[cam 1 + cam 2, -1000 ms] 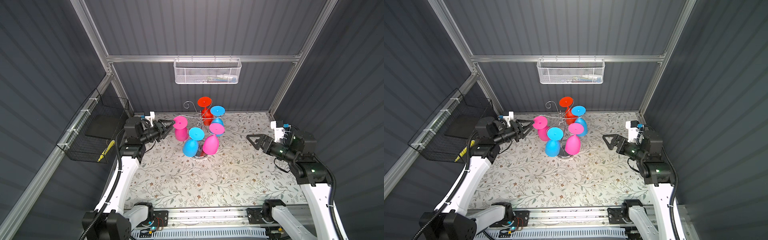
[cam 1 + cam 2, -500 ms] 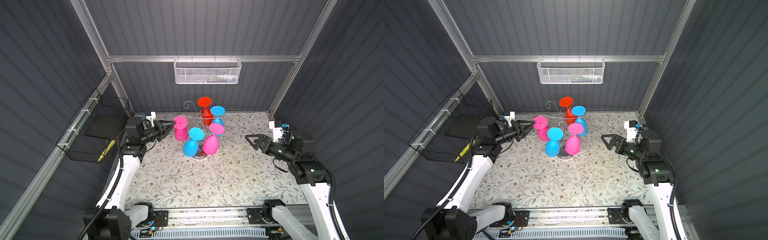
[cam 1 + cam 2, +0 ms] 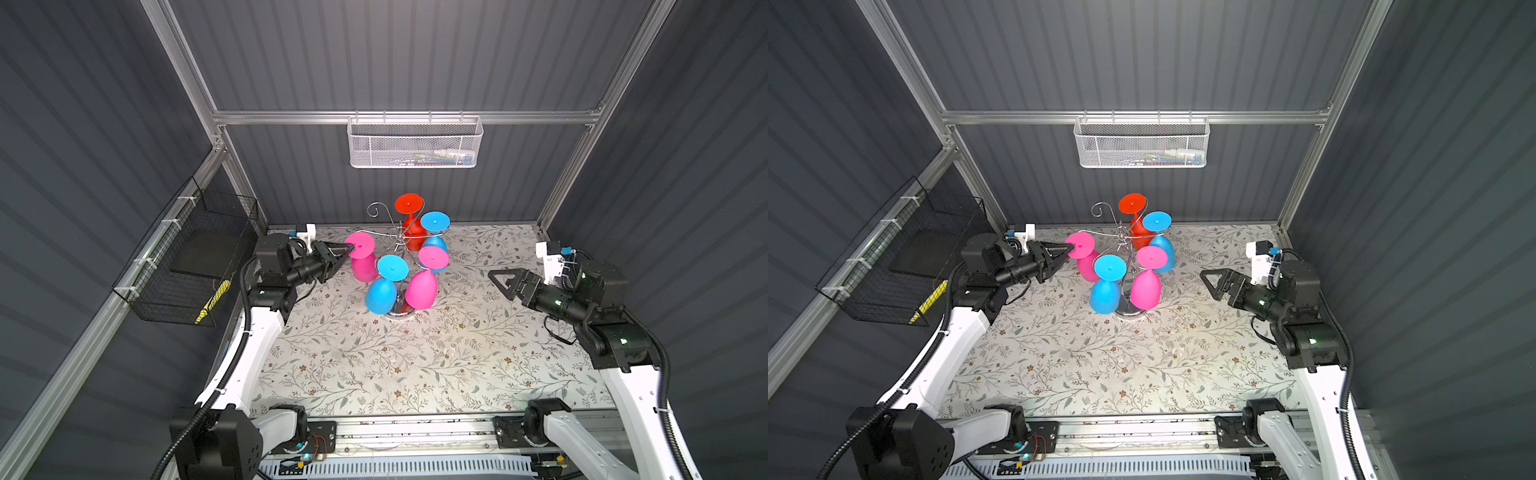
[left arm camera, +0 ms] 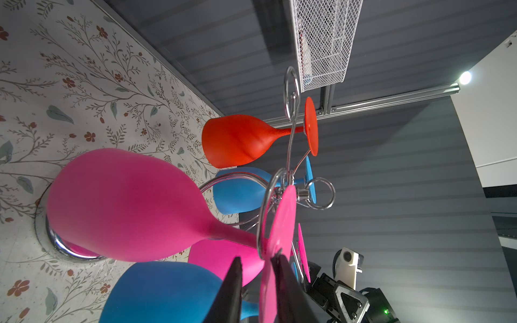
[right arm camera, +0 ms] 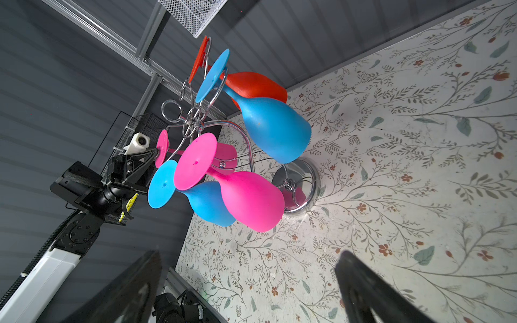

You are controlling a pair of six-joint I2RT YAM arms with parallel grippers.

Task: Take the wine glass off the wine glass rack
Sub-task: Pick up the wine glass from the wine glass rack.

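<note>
Got the right gripper (image 3: pixel 500 284) out right of the wine glass rack (image 3: pixel 401 313), fingers (image 5: pixel 363 290) spread wide on nothing. On the rack's left, got the left gripper (image 3: pixel 351 249) with fingers (image 4: pixel 235 290) narrowed either side of the foot of a pink wine glass (image 3: pixel 365 268) hanging bowl-down from an arm; clamped tight or not, cannot tell. Behind the rack, up on the wall, spotting a white mesh basket (image 3: pixel 415 145).

White arm links (image 3: pixel 258 337), black joints (image 3: pixel 620 350), black corrugated cables (image 3: pixel 245 328).
</note>
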